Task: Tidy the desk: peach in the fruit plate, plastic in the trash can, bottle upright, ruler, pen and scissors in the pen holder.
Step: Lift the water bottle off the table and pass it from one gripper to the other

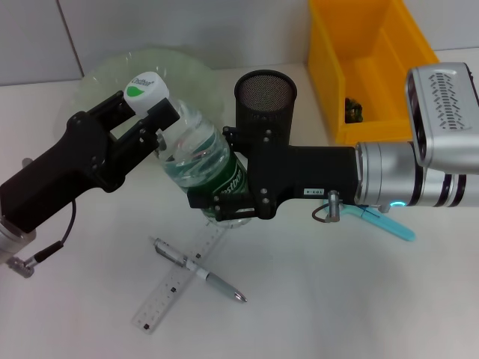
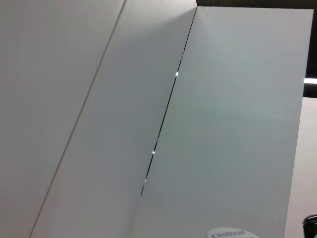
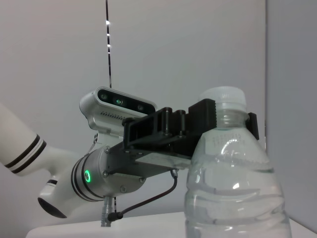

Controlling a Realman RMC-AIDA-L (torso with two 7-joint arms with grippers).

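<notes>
A clear water bottle (image 1: 198, 153) with a green label hangs tilted above the desk, white cap toward the fruit plate (image 1: 101, 75). My left gripper (image 1: 146, 112) is shut on its neck, just below the cap, as the right wrist view confirms (image 3: 230, 119). My right gripper (image 1: 228, 206) is shut on the bottle's lower body. The black mesh pen holder (image 1: 266, 97) stands right behind the bottle. A silver pen (image 1: 198, 269) lies across a clear ruler (image 1: 168, 295) on the near desk. Blue scissors (image 1: 385, 222) stick out from under my right arm. Peach and plastic are out of view.
A yellow bin (image 1: 374, 67) stands at the back right with a small dark item inside. The green glass plate sits at the back left, partly behind my left gripper. White desk surface lies open at the front left and front right.
</notes>
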